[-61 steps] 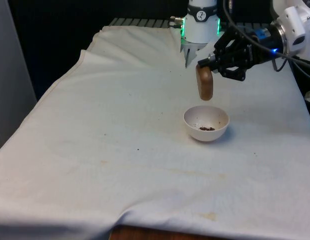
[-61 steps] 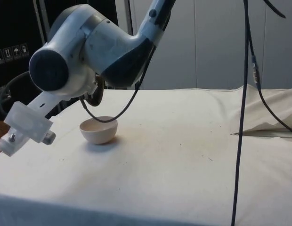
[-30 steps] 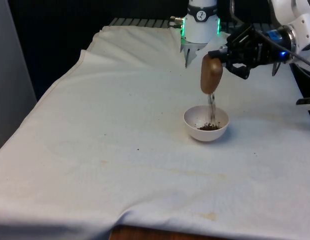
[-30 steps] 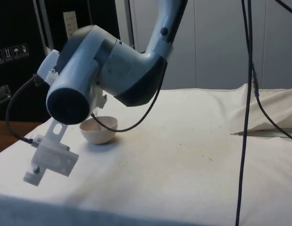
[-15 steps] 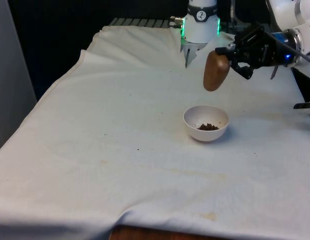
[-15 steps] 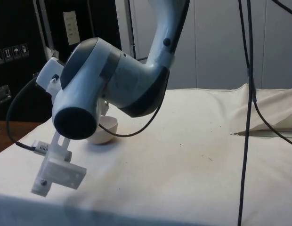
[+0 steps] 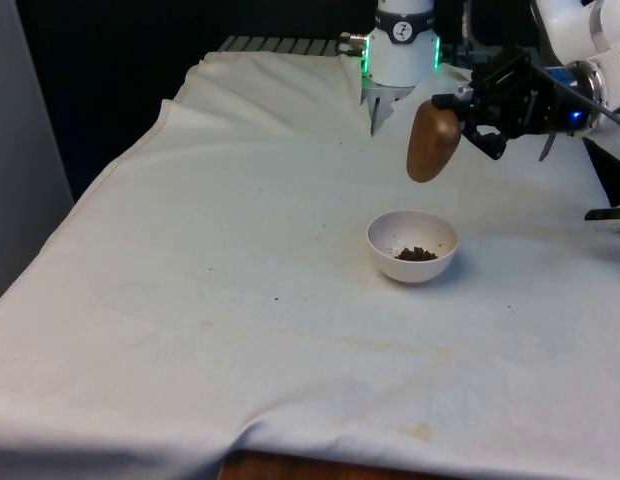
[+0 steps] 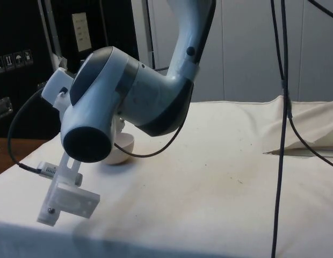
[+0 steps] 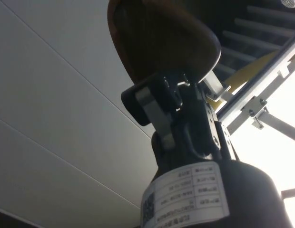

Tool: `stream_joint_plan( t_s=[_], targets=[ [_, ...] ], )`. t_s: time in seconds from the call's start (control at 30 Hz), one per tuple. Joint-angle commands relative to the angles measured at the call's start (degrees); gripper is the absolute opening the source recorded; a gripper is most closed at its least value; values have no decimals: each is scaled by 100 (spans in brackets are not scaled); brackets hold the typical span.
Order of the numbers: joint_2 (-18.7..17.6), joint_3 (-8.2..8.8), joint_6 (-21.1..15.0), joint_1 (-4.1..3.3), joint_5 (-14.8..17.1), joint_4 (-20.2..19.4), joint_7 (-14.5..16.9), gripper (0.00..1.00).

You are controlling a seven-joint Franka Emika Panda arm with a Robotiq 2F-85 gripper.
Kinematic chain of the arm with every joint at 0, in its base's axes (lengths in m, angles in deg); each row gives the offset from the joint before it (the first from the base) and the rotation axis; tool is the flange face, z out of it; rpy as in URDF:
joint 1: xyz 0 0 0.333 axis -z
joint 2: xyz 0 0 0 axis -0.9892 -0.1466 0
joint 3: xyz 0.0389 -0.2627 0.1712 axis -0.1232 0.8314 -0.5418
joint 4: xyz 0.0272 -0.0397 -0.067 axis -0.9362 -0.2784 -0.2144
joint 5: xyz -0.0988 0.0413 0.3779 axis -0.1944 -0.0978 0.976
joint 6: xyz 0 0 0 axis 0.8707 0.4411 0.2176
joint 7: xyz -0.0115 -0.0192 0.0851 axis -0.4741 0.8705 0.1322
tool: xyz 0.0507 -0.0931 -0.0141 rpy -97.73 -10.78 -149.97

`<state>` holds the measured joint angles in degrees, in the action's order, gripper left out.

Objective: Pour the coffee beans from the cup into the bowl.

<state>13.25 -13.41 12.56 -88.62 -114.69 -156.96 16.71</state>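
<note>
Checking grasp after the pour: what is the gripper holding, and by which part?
The gripper holds the brown cup, jaws shut on its upper end, near the base. The cup hangs tipped mouth-down above the white bowl.

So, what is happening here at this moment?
The robot arm's gripper is shut on a brown cup and holds it in the air, mouth down and tilted, above a white bowl on the white cloth. A small heap of coffee beans lies in the bowl, and nothing is falling from the cup, so the pouring looks done or nearly done.
</note>
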Motion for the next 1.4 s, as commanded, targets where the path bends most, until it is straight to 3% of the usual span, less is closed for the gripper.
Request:
stream_joint_plan(
  t_s=[0.0, 0.23, 0.3, 0.97, 1.07, 1.1, 1.13, 1.37],
  targets=[
    [-6, 0, -6, -6, 0, 6, 17, 1],
    [0, -6, 6, -6, -6, 0, -6, 1],
    [-23, 0, 69, -40, -34, 6, 29, 1],
    [-23, -29, 97, -6, -46, -6, -29, 1],
    [6, -57, 23, 69, 0, -23, -126, 1],
    [-23, -29, 92, 29, -34, -6, -132, 1],
    [17, -69, 11, 86, 11, -23, -155, 1],
    [120, -97, -120, 212, 155, -57, -321, 1]
  ],
)
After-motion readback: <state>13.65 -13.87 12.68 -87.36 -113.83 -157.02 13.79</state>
